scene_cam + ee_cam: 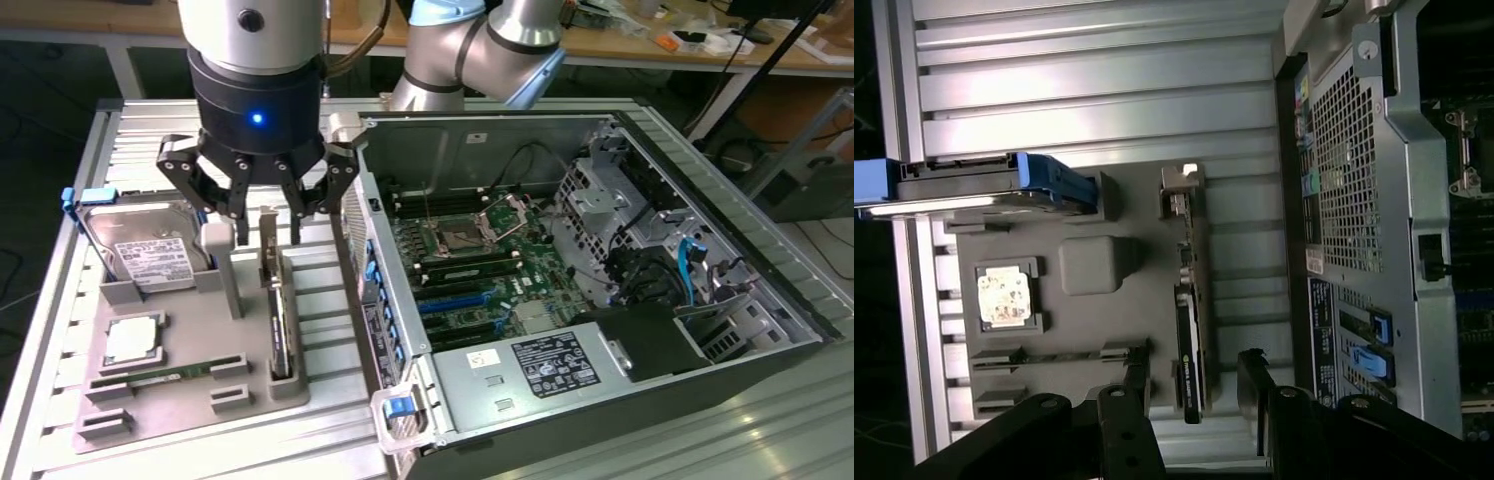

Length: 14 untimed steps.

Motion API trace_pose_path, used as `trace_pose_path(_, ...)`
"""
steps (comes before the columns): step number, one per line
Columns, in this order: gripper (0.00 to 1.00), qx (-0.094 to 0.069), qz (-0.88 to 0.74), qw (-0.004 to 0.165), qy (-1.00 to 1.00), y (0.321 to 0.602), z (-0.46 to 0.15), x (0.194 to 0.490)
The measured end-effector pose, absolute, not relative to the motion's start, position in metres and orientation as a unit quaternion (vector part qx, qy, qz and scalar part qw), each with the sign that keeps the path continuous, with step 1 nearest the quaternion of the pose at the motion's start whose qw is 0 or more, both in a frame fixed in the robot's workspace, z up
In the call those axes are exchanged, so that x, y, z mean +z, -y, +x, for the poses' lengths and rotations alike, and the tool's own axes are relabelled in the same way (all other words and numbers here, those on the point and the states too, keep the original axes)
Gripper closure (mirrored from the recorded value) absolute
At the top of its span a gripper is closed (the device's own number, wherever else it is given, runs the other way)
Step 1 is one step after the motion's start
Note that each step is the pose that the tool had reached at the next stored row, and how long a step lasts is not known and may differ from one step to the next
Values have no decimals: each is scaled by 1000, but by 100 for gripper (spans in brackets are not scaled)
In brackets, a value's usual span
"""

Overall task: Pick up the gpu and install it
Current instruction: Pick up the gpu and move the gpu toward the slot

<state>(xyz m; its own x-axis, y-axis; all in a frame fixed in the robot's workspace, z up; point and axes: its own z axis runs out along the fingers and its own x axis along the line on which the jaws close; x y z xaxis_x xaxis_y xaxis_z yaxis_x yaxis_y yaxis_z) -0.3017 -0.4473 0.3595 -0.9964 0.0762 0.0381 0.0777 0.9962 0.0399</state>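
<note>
The gpu (276, 310) is a thin black card standing on edge in a slot of the grey holder tray (187, 395), its silver bracket end toward the back. My gripper (271, 215) hangs open just above that back part of the card, one finger on each side. In the wrist view the gpu (1192, 310) runs lengthwise, and the gripper (1194, 385) straddles its labelled end with a gap on both sides. The fingers (1252, 375) do not touch the card.
On the same tray stand a silver hard drive with blue handles (140, 240), a processor chip (134, 340) and a green memory stick (167, 372). The open computer case (627, 360) lies on the exterior view's right, with its motherboard (481, 270) and blue slots (447, 300) exposed.
</note>
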Motion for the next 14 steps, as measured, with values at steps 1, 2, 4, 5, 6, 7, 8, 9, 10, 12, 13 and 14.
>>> trace_pose_path(1,52,-21,-39,18,999,448,-302,359)
trace_pose_path(2,52,-21,-39,18,999,448,-302,358)
trace_pose_path(4,52,-21,-39,18,999,449,-302,357)
trace_pose_path(5,52,-21,-39,18,999,450,-302,357)
trace_pose_path(6,52,-21,-39,18,999,450,-302,356)
trace_pose_path(7,52,-21,-39,18,999,451,-302,355)
trace_pose_path(8,52,-21,-39,18,999,451,-302,354)
trace_pose_path(9,52,-21,-39,18,999,451,-302,354)
trace_pose_path(10,52,-21,-39,18,999,452,-302,353)
trace_pose_path(12,52,-21,-39,18,999,452,-302,352)
trace_pose_path(13,52,-21,-39,18,999,453,-302,351)
trace_pose_path(14,52,-21,-39,18,999,453,-302,350)
